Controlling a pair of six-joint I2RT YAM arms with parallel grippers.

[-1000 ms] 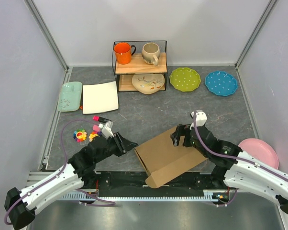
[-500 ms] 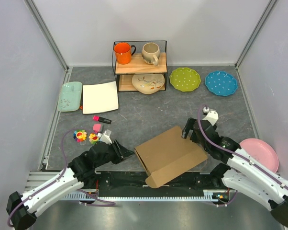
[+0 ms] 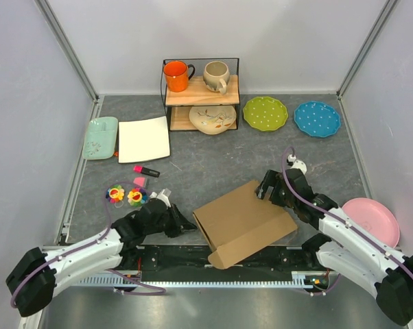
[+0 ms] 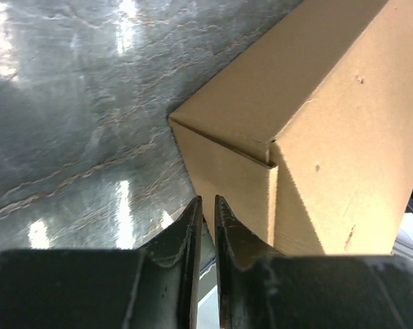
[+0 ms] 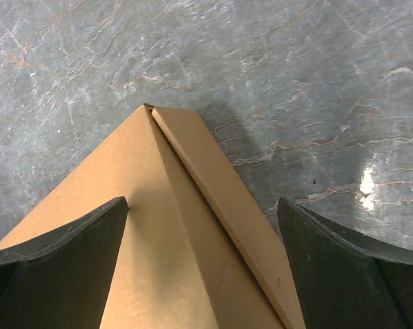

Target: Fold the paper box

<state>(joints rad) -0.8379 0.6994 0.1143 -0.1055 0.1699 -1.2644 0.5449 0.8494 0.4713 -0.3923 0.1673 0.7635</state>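
The paper box [image 3: 244,219] is brown cardboard with its lid down, lying skewed near the table's front edge. A flap sticks out at its near corner. My left gripper [image 3: 188,225] is shut and empty, low beside the box's left corner; in the left wrist view its tips [image 4: 206,202] sit just short of the box's side wall [image 4: 316,123]. My right gripper [image 3: 265,190] is open over the box's far right corner. In the right wrist view the jaws [image 5: 201,202] straddle that corner of the box [image 5: 158,240] without touching it.
A wire rack [image 3: 200,96] with an orange mug, a beige mug and a bowl stands at the back. Green [image 3: 265,113] and blue [image 3: 317,118] plates lie to its right, a white square plate [image 3: 144,139] and mint tray [image 3: 100,137] to its left. A pink plate [image 3: 372,218], marker [image 3: 146,169] and small toys [image 3: 124,195] lie nearby.
My right gripper has moved down over the box's far right corner. My left gripper has dropped toward the front, staying by the box's left corner.
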